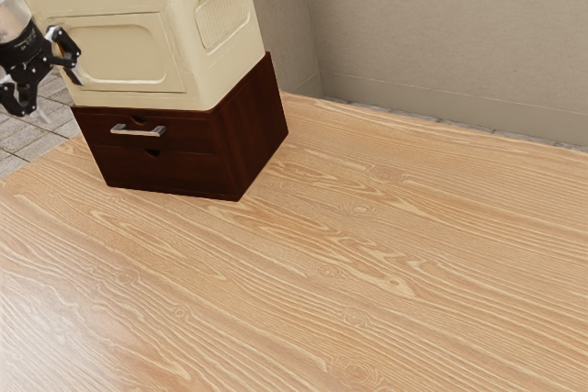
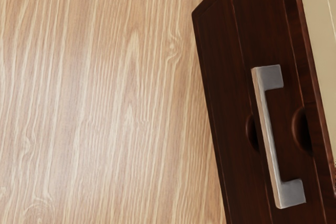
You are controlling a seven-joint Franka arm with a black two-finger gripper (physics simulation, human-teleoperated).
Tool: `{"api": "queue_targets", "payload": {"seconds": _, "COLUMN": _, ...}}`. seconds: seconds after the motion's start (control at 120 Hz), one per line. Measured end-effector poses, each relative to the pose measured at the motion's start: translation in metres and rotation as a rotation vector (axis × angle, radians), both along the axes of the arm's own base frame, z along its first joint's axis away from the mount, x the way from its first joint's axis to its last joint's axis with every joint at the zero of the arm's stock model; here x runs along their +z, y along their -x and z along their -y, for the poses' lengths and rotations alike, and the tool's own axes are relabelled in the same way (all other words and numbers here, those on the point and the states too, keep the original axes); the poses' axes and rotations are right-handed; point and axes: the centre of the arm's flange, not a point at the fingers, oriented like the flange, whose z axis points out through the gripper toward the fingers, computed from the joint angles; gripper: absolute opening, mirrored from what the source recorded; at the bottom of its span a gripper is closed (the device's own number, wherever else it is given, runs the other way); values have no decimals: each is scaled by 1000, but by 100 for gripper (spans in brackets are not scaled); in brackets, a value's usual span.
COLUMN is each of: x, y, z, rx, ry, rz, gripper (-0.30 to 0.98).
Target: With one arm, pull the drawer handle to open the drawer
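Exterior view, step: apparently the approach to the metal bar handle on the front of the dark wooden cabinet; upper drawer shut.
Next move: likely align with the handle, grip, draw outward.
End effector: fingers spread, empty, off the cabinet's handle.

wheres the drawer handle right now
The silver handle is on the upper drawer front of the dark wooden cabinet, below the cream crate, toward the exterior view's left.
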Motion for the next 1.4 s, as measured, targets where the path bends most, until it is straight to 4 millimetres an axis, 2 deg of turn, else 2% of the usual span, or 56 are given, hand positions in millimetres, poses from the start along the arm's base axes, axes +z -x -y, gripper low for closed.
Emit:
{"api": "queue_targets", "payload": {"seconds": 0.058, "x": -3, "y": -2, "z": -11, "rx": 60, "ry": -4, "rz": 33, "gripper": 66}}
{"api": "queue_targets", "payload": {"seconds": 0.267, "x": -22, "y": -26, "z": -30, "rx": 202, "ry": -13, "rz": 131, "gripper": 65}}
{"api": "queue_targets", "payload": {"seconds": 0.583, "x": -83, "y": -48, "z": -38, "rx": 331, "ry": 15, "rz": 182, "gripper": 64}}
{"api": "queue_targets", "payload": {"seconds": 0.717, "x": -100, "y": -58, "z": -37, "rx": 362, "ry": 14, "rz": 194, "gripper": 63}}
{"api": "queue_targets", "payload": {"seconds": 1.133, "x": -124, "y": -79, "z": -28, "rx": 415, "ry": 7, "rz": 239, "gripper": 61}}
{"api": "queue_targets", "payload": {"seconds": 1.4, "x": -135, "y": -88, "z": -9, "rx": 421, "ry": 32, "rz": 247, "gripper": 61}}
